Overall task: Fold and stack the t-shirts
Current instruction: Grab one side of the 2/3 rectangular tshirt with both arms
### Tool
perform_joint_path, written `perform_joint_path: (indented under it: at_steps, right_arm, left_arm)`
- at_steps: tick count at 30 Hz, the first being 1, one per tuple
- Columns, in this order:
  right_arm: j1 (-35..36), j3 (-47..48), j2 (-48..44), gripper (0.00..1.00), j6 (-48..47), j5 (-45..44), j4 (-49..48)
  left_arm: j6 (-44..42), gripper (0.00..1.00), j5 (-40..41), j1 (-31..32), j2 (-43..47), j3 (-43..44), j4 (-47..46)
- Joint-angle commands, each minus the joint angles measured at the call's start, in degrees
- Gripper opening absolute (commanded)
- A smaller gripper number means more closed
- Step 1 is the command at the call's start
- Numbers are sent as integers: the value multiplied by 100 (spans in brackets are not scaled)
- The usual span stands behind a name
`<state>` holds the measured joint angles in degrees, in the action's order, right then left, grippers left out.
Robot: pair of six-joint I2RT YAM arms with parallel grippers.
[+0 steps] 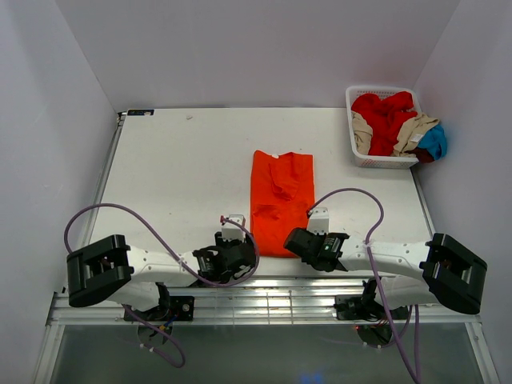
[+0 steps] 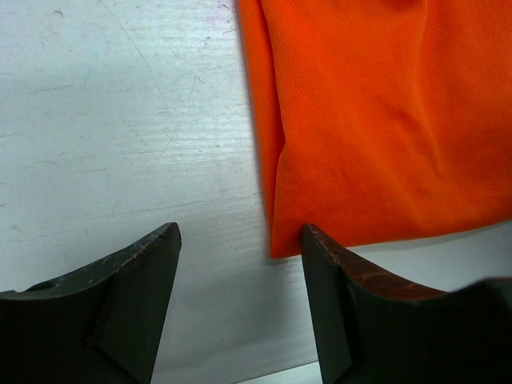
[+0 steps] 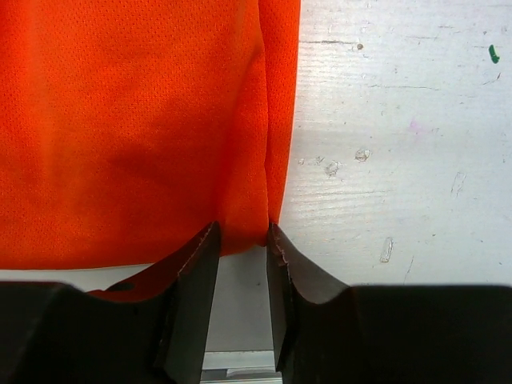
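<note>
Black fingers point(image 2: 136, 280) of the left gripper point(image 2: 240, 240) stand wide apart, low over the white desk point(image 1: 176, 160) near its near edge, left of the middle. Nothing is held. The near left corner of the orange t-shirt point(image 1: 280, 200) lies between them, just beside the right-hand finger.

That t-shirt is folded into a long narrow strip and lies flat in the middle of the desk. It runs from about midway down to close by the near edge, with a few creases in its upper half.

At its near right corner, the right gripper point(image 3: 242, 232) has its jaws only a little apart. The folded edge of the cloth reaches just between the fingertips point(image 3: 200, 256), and bare desk shows in the gap below, so I take the cloth as not clamped.

In the far right corner stands a white basket point(image 1: 382, 162). It holds a red t-shirt point(image 1: 386, 112) and a tan t-shirt point(image 1: 416, 130), and a blue t-shirt point(image 1: 437, 142) hangs over its right side.
</note>
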<state>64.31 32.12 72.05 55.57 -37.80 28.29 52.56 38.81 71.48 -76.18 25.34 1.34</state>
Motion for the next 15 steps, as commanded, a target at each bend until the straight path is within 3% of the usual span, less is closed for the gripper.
perform_joint_path:
  at_steps: [1, 9, 15]
  right_arm:
    - [29, -101, 28, 34, 129, -122, 115]
    - [29, -101, 28, 33, 121, -78, 97]
    - [29, -83, -7, 33, 112, -78, 106]
  left_arm:
    - [220, 72, -171, 24, -248, 85, 129]
    - [281, 68, -347, 24, -424, 102, -29]
    - [396, 56, -558, 24, -476, 120, 15]
